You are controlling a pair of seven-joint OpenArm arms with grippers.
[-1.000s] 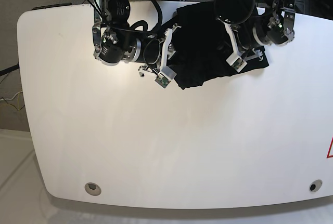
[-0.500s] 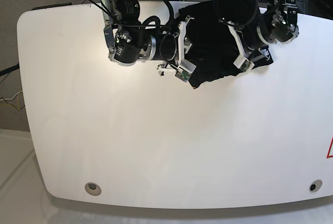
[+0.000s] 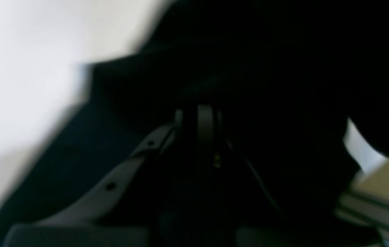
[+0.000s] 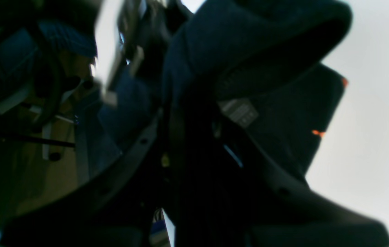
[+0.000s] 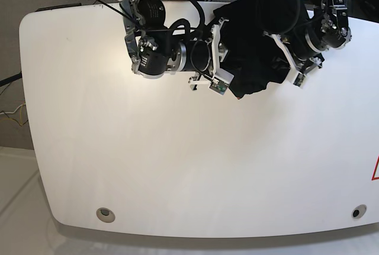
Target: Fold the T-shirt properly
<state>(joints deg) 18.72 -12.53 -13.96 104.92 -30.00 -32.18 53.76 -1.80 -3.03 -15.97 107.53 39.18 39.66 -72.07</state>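
The T-shirt (image 5: 260, 48) hangs bunched between my two arms near the top of the base view, right of centre, over the far part of the white bench (image 5: 177, 160). The bundle's long axis runs roughly left to right across the frame, with a lower lobe drooping toward the bench. It is plain black and crumpled, with no clear sleeves or collar to make out from above.

My right end effector (image 5: 222, 60), on the left side of the bundle, has its jaws nearly together, pinching the T-shirt's edge. My left end effector (image 5: 296, 54), on the bundle's right side, is closed on the cloth too.

The right wrist view shows what the base view does not: a small grey label (image 4: 240, 111) on the fabric and tiny orange marks (image 4: 318, 133) along its right edge. The left wrist view is blurred and mostly dark; black cloth fills it around the closed fingers (image 3: 204, 123), with white bench at the left.
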